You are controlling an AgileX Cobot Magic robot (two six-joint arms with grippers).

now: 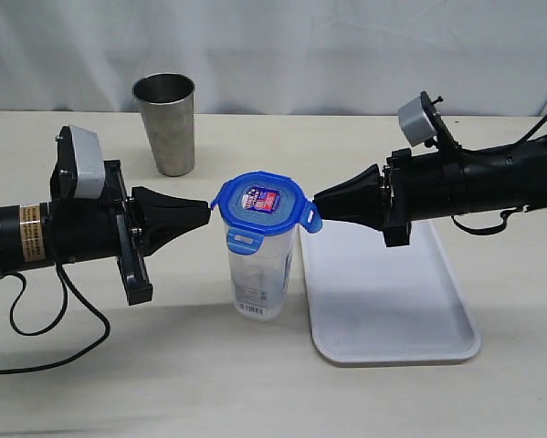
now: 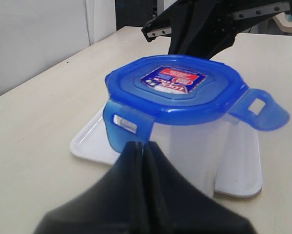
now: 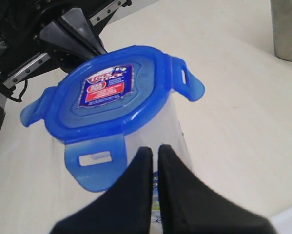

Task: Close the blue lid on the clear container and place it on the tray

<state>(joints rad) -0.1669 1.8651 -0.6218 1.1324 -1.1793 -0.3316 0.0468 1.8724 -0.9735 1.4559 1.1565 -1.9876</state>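
Lid-closing step in hand: the blue lid [image 1: 259, 201] sits on top of the clear container [image 1: 259, 274], but the tab [image 1: 310, 217] facing the right claw [image 1: 319, 197] flares out, unclipped. Right claw and left claw [image 1: 203, 212] are both pressed together, holding nothing, tips close at opposite sides of the container's top. The tray [image 1: 383, 301] lies just beside the container. Next, I'd say: press that tab down, then grip and lift across.

The left gripper [image 1: 205, 213] and the right gripper [image 1: 317, 199] block both sides of the container [image 1: 259, 272]. A tumbler [image 1: 166, 123] stands behind it, the tray [image 1: 392, 315] beside it; in front the table [image 1: 163, 383] is free.
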